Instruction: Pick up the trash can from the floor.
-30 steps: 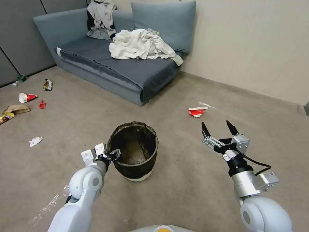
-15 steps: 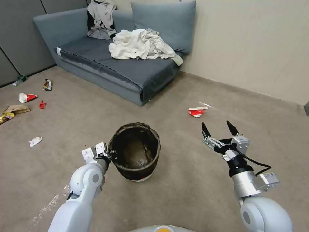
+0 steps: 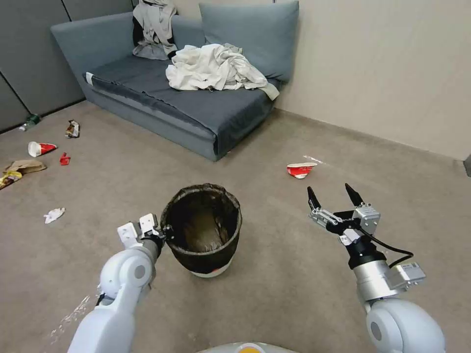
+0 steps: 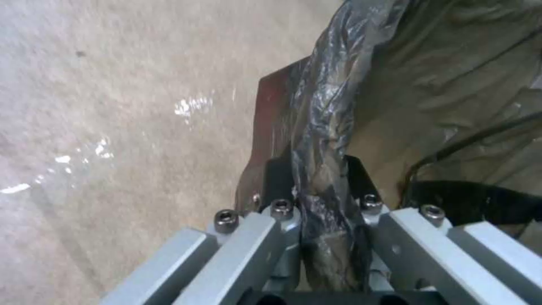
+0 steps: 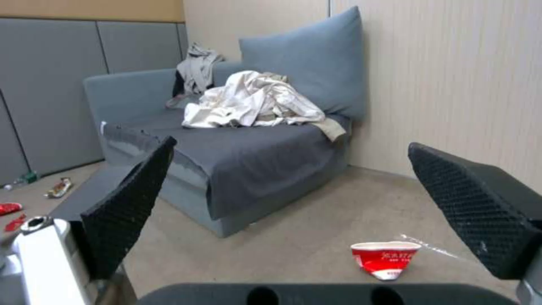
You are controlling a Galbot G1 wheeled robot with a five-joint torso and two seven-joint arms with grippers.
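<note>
While tilted, trash can [image 3: 202, 230] (rim) fills left gripper [image 3: 166, 232].

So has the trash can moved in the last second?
Yes. The trash can, its rim pinched by the left hand, has shifted slightly toward the robot's left and tilted, judged against the crushed red cup, which lies where it was.

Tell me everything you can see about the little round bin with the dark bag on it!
The small round white trash can is mostly wrapped in a crinkly dark brown-black plastic bag folded over its rim; just its white base peeks out below. It looks slightly tilted on the beige-grey carpet floor, in front of the blue-grey sofa. The left gripper is shut on its rim, one finger outside, one inside.
</note>
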